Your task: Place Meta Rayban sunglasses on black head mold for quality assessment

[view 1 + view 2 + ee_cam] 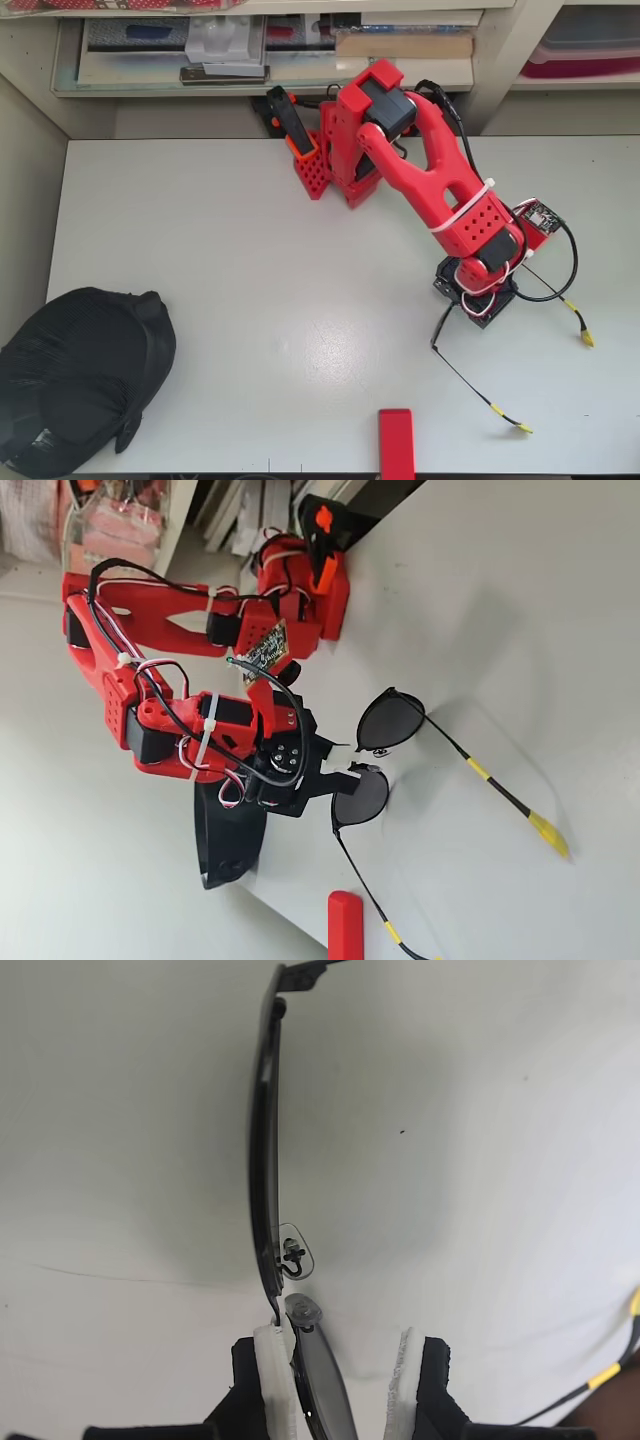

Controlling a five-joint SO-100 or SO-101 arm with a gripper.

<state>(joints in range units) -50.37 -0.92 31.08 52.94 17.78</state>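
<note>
Gripper (345,1385) w/ white-padded black jaws sits narrow around one lens of the sunglasses (385,742), near the nose bridge; one pad touches the frame, the other stands slightly off. Sunglasses lie w/ arms unfolded at the white table's (270,300) right side in overhead view, yellow tips pointing away from the red arm (430,180). Head mold (75,375) rests well apart at lower-left corner.

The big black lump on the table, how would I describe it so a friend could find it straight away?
Start at the white table in the overhead view and go to its lower left corner, far from the red robot arm. There sits the large rounded matte-black head mold, mesh-textured with a protruding flap. It dwarfs the thin wire-frame sunglasses and the small red block.
</note>
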